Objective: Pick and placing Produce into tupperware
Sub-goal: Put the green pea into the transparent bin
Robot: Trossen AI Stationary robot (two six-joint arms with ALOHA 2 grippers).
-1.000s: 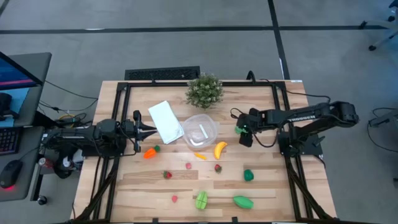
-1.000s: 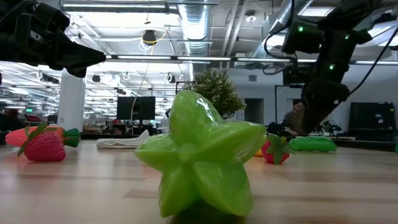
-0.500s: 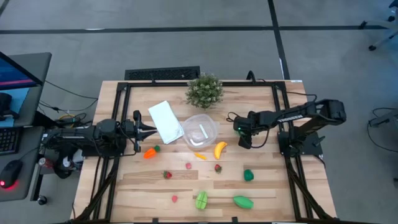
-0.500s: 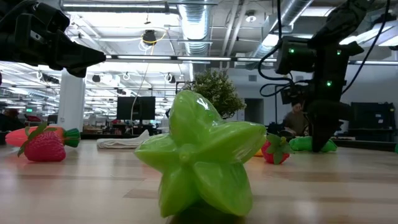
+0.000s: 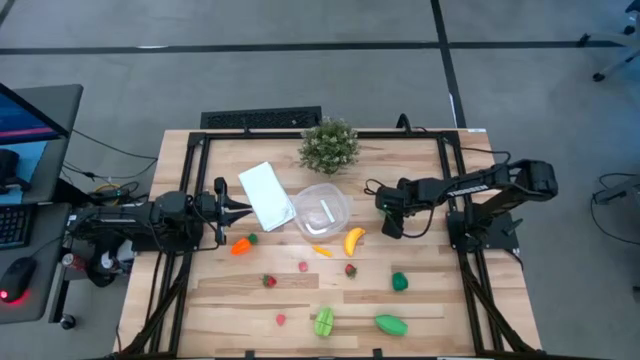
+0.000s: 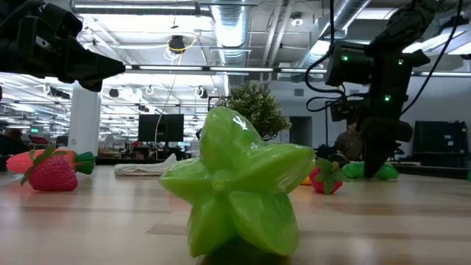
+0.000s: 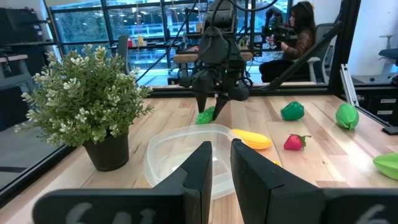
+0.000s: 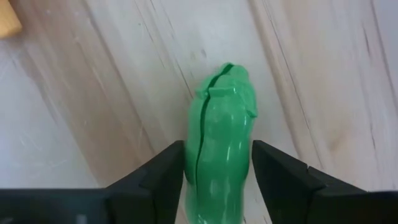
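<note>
Tabletop [image 5: 420, 290] of pale wood, from above: the right gripper [image 5: 390, 217] hangs low beside the round clear plastic tupperware [image 5: 321, 210], the left gripper [image 5: 243, 209] waiting at its other side, fingers nearly shut. In the right wrist view, the fingers [image 8: 163, 174] flank a glossy green toy vegetable [image 8: 221, 155], both touching it or nearly so.

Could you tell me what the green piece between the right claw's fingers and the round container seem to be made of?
Green piece: apparently glossy moulded plastic, with soft highlights and a seam line. Container: likely clear, slightly cloudy plastic; the wood shows through its walls.
</note>
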